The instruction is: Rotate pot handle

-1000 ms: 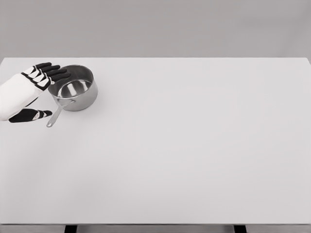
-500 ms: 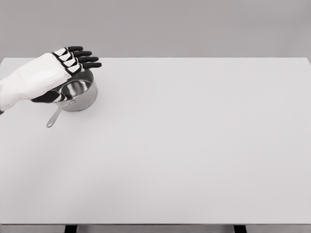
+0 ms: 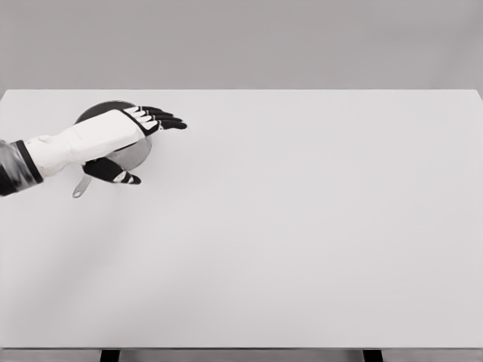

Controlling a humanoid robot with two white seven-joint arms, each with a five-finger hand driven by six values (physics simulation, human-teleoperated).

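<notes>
Left robot hand (image 3: 124, 143) reaches in from the left edge, lying across the top of the saucepan (image 3: 139, 151). Fingers (image 3: 162, 121) extended flat past the far-right rim, close together, thumb (image 3: 117, 175) dropped low on the near side. Holds nothing; no grasp visible. Right arm not in view.

Saucepan: steel, upright, far-left part of the desk (image 3: 302, 226), mostly hidden under the palm. Its handle (image 3: 79, 188) juts toward the near-left, tip showing below the forearm.

Risks, as judged:
1. Hand is over the bowl, not at the handle; a sweep from here could slide the whole pan, not turn it.
2. Pan sits close to the desk's left edge; a leftward shove could send it off.
3. Downward palm pressure on the rim could tip it.

Desk: plain white, matte, dark legs at the bottom edge. Backdrop: flat grey wall.
</notes>
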